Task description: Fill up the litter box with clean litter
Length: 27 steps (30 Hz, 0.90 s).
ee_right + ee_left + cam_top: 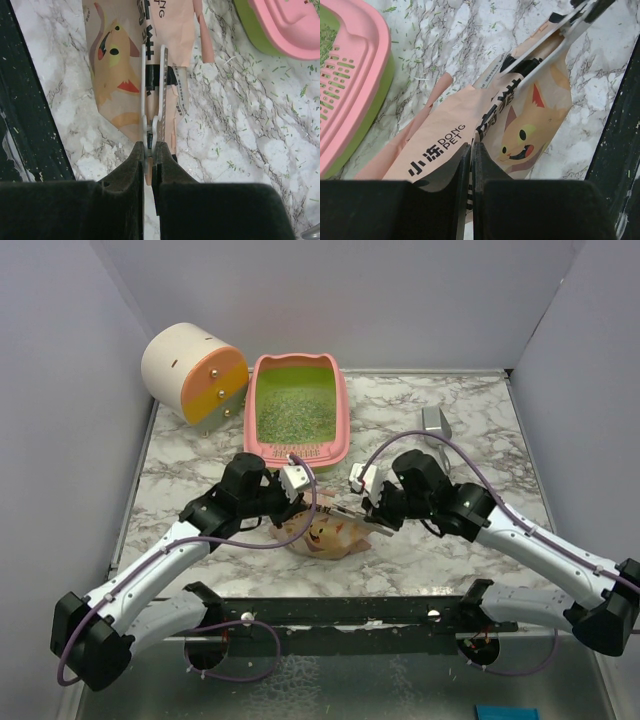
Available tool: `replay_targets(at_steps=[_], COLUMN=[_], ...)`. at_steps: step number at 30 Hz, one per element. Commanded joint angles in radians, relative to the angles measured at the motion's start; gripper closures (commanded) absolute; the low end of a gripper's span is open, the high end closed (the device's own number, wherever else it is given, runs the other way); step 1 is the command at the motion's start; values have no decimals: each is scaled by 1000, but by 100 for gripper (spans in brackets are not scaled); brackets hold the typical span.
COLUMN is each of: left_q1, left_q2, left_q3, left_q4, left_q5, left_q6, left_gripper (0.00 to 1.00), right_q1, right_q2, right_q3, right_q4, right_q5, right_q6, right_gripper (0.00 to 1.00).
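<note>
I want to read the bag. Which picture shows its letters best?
Left wrist view: the pouch print is sharp and evenly lit, though the left gripper is a dark shape. Top view: too small to read. Right wrist view: letters cut off.

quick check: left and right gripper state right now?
left gripper: closed on the edge of the tan pouch.
right gripper: closed on a thin white tool reaching over the pouch; scissors or clip, cannot tell.
</note>
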Motion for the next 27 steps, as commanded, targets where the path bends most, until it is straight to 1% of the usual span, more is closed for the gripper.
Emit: replay_targets(at_steps=[1, 2, 3, 8, 14, 20, 27], left_q1=[-1, -1, -1, -1, -1, -1, -1], left_q2=[-49, -53, -57, -80, -116, -135, -140], left_q3=[-8, -10, -12, -27, -43, -55, -49], left_q4=[30, 32, 31, 37, 58, 83, 96], left_q5=[59, 62, 66, 113, 119, 129, 139], left_q6=[33, 35, 38, 44, 46, 38, 32], left_gripper=[95, 99, 100, 100, 100, 100, 100], right_q1=[9, 9, 9, 9, 9, 9, 10], right_q2=[48, 58, 68, 96, 106, 134, 193], right_q3=[58, 65, 70, 73, 52, 36, 11], right_q4=[24, 23, 23, 59, 147, 220, 242], right_q5=[-9, -13, -19, -60, -162, -234, -217], right_q6=[-28, -31, -35, -50, -48, -38, -33], right_gripper=[99, 99, 99, 99, 99, 99, 99])
